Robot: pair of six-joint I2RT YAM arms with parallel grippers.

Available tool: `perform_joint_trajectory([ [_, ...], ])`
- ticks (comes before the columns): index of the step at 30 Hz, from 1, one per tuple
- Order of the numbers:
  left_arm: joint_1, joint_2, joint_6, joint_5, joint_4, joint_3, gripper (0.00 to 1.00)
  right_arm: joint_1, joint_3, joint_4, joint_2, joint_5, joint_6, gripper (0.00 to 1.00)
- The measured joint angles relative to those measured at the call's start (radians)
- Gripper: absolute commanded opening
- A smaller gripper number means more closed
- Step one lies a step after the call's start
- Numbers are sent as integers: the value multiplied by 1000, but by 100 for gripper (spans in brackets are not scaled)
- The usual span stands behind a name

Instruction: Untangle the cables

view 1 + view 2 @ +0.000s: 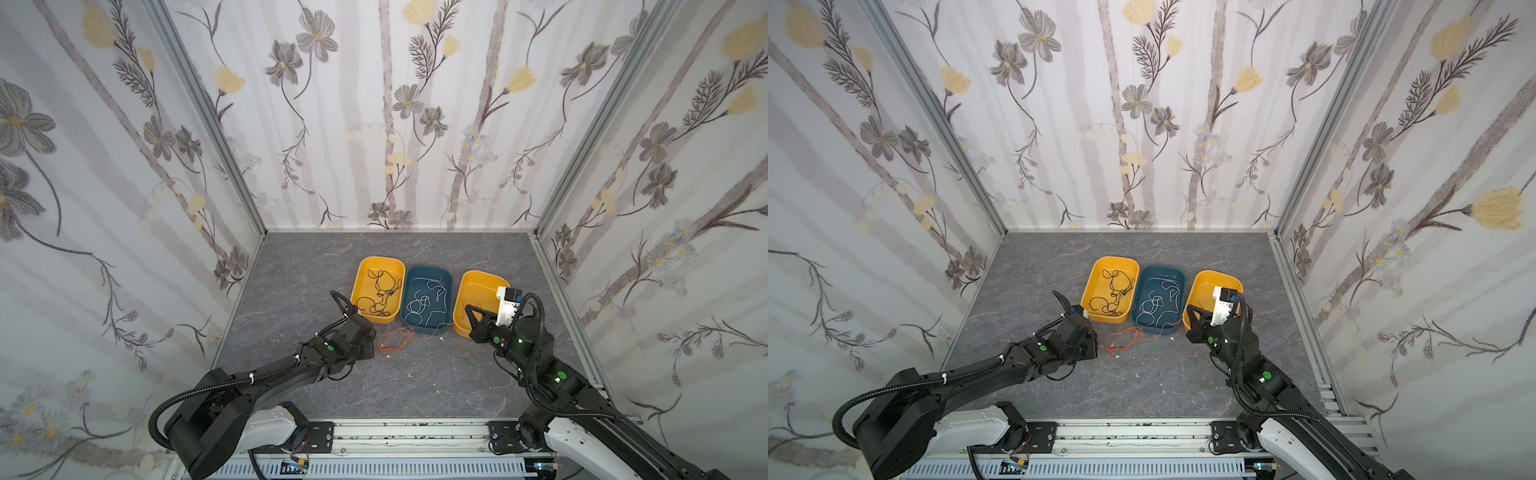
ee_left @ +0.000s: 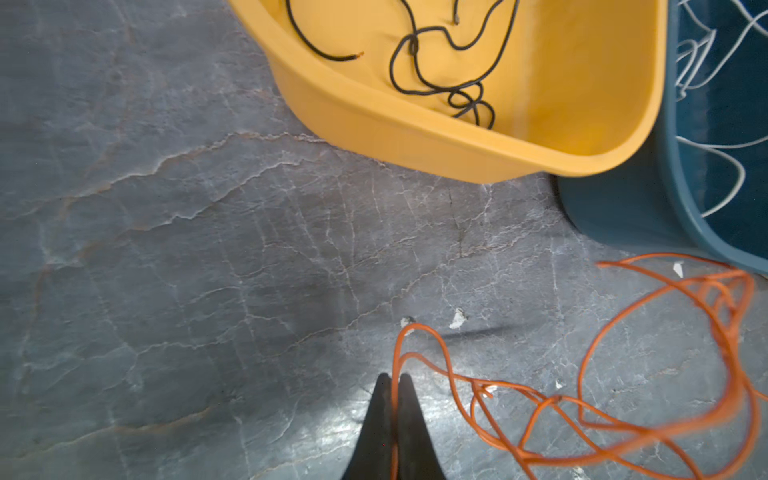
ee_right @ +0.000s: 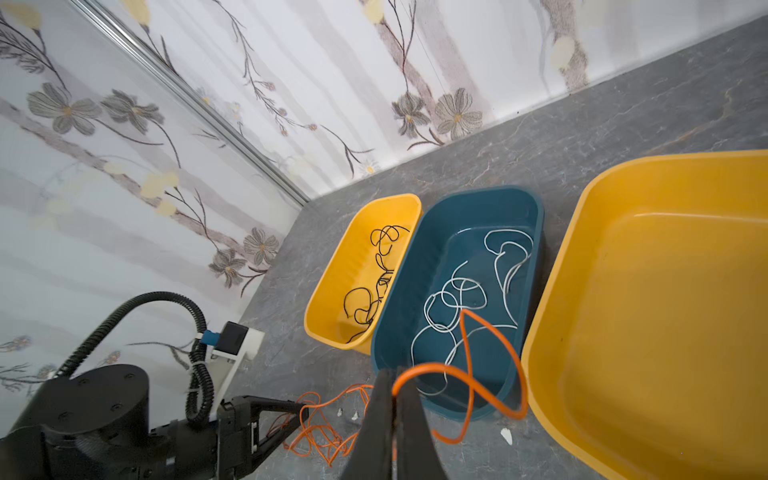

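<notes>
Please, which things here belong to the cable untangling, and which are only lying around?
Belong to the job: orange cables, gripped by the left gripper and the right gripper; black cables in the left yellow tray; white cables in the blue tray; the right yellow tray, probably for the orange ones.
Lying about: small white scraps on the table.

plastic trays [image 2: 395, 137], orange cable [image 3: 428, 365] smooth; stone-look tabletop [image 2: 208, 249], faint sheen
</notes>
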Motion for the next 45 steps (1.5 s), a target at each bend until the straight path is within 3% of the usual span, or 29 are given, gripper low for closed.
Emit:
perform_joint_trajectory([
  [14, 14, 61, 21, -31, -78, 31, 0, -245, 163, -139, -97, -8, -75, 0],
  [27, 25, 86, 23, -47, -111, 40, 0, -529, 257, -179, -84, -14, -127, 0],
  [40, 44, 53, 16, -54, -119, 6, 0, -774, 349, -206, -48, -91, -161, 0],
  [45, 54, 50, 3, -60, -137, 5, 9, -811, 345, -201, -16, -153, -161, 0],
])
